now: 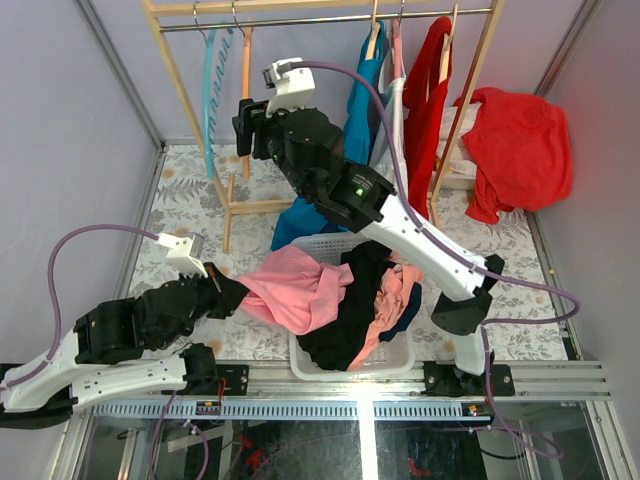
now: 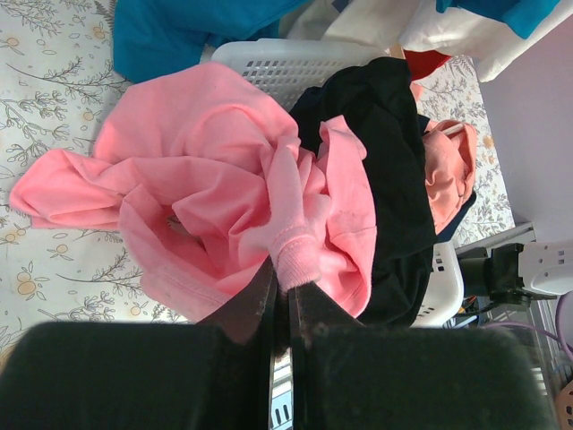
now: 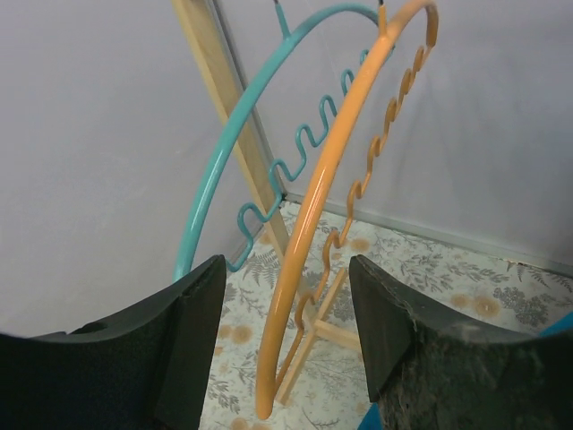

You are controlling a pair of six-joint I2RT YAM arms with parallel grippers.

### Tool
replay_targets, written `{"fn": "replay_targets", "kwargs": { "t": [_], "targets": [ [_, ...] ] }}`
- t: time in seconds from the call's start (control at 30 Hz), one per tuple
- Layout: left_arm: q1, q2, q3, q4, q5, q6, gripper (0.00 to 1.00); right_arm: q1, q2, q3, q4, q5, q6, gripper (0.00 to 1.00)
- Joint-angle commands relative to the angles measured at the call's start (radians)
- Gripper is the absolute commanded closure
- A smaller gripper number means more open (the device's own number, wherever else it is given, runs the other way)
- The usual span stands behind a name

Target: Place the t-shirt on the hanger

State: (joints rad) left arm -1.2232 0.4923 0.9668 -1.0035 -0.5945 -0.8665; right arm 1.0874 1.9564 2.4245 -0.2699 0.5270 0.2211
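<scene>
The pink t-shirt (image 1: 297, 290) hangs crumpled over the left rim of the basket, partly on the table. My left gripper (image 1: 226, 291) is shut on a ribbed edge of it; the left wrist view shows the t-shirt (image 2: 197, 170) bunched right above the closed gripper (image 2: 288, 282). The orange hanger (image 1: 246, 70) hangs on the rack's rail at the back left. My right gripper (image 1: 244, 124) is raised beside it. In the right wrist view the hanger's arm (image 3: 313, 224) runs between the fingers of the open right gripper (image 3: 286, 269), touching neither.
A teal hanger (image 1: 212, 80) hangs just left of the orange one. The white basket (image 1: 325, 243) holds a black garment (image 1: 350, 310) and a salmon one (image 1: 395, 295). Blue (image 1: 362, 100), white and red (image 1: 430, 90) shirts hang on the wooden rack (image 1: 190, 110). A loose red garment (image 1: 515, 150) lies right.
</scene>
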Motion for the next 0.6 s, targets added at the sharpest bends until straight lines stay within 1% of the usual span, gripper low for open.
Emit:
{"fn": "replay_targets", "kwargs": {
  "t": [0.0, 0.23, 0.37, 0.57],
  "targets": [
    [-0.003, -0.012, 0.033, -0.003, -0.025, -0.006, 1.00, 0.005, 0.024, 0.018, 0.088, 0.074, -0.054, 0.36],
    [-0.003, -0.020, 0.041, -0.011, -0.028, -0.005, 1.00, 0.005, 0.061, 0.056, 0.091, 0.098, -0.074, 0.35],
    [-0.004, -0.021, 0.039, -0.011, -0.028, -0.004, 1.00, 0.004, 0.065, 0.049, 0.099, 0.144, -0.085, 0.37],
    [-0.003, -0.025, 0.042, -0.018, -0.030, -0.004, 1.00, -0.002, 0.060, 0.036, 0.104, 0.173, -0.092, 0.40]
  ]
}}
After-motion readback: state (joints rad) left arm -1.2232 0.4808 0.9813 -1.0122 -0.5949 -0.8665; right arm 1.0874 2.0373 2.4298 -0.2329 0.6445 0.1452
